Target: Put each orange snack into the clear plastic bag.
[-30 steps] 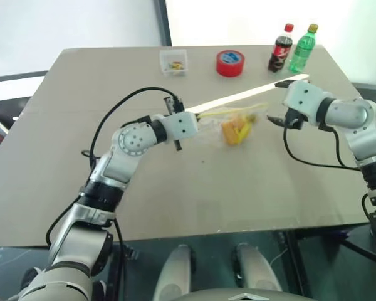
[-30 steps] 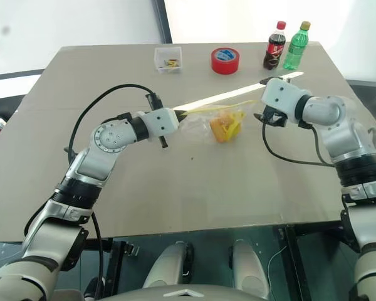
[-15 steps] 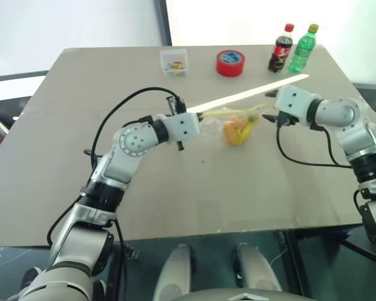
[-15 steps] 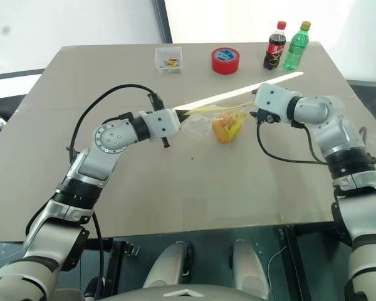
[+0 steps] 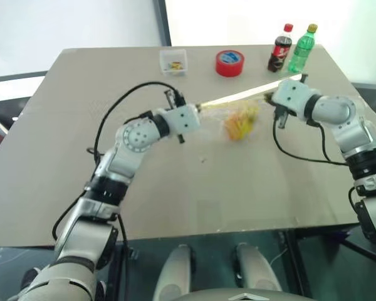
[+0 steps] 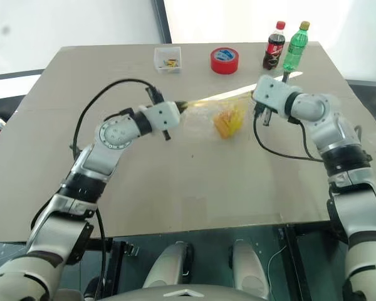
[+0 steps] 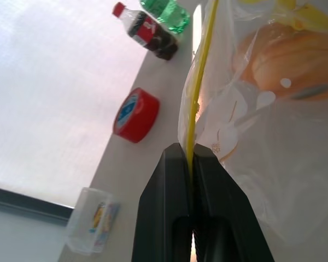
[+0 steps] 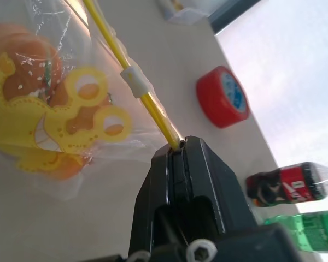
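Note:
The clear plastic bag (image 5: 233, 119) hangs above the table's middle, stretched between both grippers by its yellow seal strip (image 7: 198, 93). An orange snack (image 7: 295, 60) lies inside it, behind the bag's yellow print (image 8: 60, 131). My left gripper (image 7: 190, 155) is shut on the strip's left end. At the strip's other end my right gripper (image 8: 177, 150) is shut on it. In the head views the left gripper (image 5: 196, 111) and right gripper (image 5: 269, 100) hold the bag off the tabletop.
At the table's far edge stand a small clear square box (image 5: 173, 61), a red tape roll (image 5: 230, 63), a cola bottle (image 5: 280, 47) and a green bottle (image 5: 302, 47). The grey-beige tabletop (image 5: 194, 188) stretches wide in front of the bag.
My right gripper moved in from the right and shut on the free end of the seal strip. Both hands now hold the bag.

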Available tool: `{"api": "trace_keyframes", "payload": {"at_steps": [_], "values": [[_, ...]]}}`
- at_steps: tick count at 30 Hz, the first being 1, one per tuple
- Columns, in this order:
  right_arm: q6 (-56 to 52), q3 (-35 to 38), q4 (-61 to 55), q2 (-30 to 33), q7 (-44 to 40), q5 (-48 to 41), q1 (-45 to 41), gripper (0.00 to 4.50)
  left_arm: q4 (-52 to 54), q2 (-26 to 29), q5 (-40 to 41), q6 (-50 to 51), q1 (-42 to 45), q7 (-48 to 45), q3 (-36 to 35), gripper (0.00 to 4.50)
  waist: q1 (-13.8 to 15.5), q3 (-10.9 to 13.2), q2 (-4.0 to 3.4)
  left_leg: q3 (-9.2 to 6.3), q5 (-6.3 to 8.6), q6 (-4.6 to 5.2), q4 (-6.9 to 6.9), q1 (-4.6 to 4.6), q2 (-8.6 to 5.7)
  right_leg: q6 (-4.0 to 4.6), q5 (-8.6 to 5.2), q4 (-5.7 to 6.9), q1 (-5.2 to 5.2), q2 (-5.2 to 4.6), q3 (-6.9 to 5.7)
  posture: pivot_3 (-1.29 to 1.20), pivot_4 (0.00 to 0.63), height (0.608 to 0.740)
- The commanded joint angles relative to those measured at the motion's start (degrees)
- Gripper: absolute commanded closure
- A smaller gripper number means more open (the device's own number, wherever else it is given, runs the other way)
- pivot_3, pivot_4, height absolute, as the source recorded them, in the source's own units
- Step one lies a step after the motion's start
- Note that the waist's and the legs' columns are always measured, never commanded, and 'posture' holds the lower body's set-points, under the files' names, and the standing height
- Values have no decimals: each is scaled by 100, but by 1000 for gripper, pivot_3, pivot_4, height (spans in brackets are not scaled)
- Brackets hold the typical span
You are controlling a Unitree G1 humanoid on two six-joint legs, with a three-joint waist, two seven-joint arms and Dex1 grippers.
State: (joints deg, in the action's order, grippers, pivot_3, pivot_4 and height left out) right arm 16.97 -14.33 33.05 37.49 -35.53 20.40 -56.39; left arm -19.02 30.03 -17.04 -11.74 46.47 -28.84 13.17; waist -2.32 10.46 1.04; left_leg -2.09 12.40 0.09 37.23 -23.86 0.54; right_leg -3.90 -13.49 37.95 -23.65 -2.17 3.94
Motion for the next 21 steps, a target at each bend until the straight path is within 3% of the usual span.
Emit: {"api": "trace_keyframes", "payload": {"at_steps": [1, 5, 9, 14, 16, 21], "values": [[-299, 603, -231, 36, 578, -189, -389, 4470, -190, 76, -31, -317, 502, 653, -472, 4500, -3, 0, 0, 1, 0, 0, -1, -2, 0, 0, 0, -2, -2, 0, 0, 0, 150, 740], [-770, 652, -1045, 140, 33, -478, 170, 4470, 71, 143, 225, -305, 116, 344, -466, 4500, -2, -4, -2, 4, 1, 0, -14, -1, 1, 0, -1, -13, -2, -3, 1, 0, 150, 740], [-1748, 551, -2402, 294, -932, -1066, 1572, 4470, 1156, 192, 765, 636, -1318, -620, -283, 4500, 1, -16, -6, 4, 2, 2, -29, -3, 1, 0, -1, -20, 3, -5, 1, 0, 150, 740], [-3228, 794, -3578, 192, -1371, -1889, 3203, 2823, 2639, -289, 1589, 2297, -3008, -735, -418, 2832, 46, -12, -5, 1, 4, 5, -14, -18, 2, 1, -2, -18, -11, -10, 1, 0, 150, 740], [-4053, 1181, -3872, 10, -1354, -2507, 3443, 2767, 3002, -641, 1996, 2892, -3327, -517, -657, 2002, 40, -11, -11, 3, 4, 6, 8, -4, 0, -1, 0, 2, 0, -10, 1, 0, 150, 740], [-4971, 2045, -4260, -282, -1074, -3428, 3762, 2767, 3674, -811, 2390, 3440, -3801, -274, -1176, 2002, -3, -12, -5, -1, 3, 7, 21, 90, 9, -2, -21, 0, 92, 5, 0, 0, 150, 740]]}}
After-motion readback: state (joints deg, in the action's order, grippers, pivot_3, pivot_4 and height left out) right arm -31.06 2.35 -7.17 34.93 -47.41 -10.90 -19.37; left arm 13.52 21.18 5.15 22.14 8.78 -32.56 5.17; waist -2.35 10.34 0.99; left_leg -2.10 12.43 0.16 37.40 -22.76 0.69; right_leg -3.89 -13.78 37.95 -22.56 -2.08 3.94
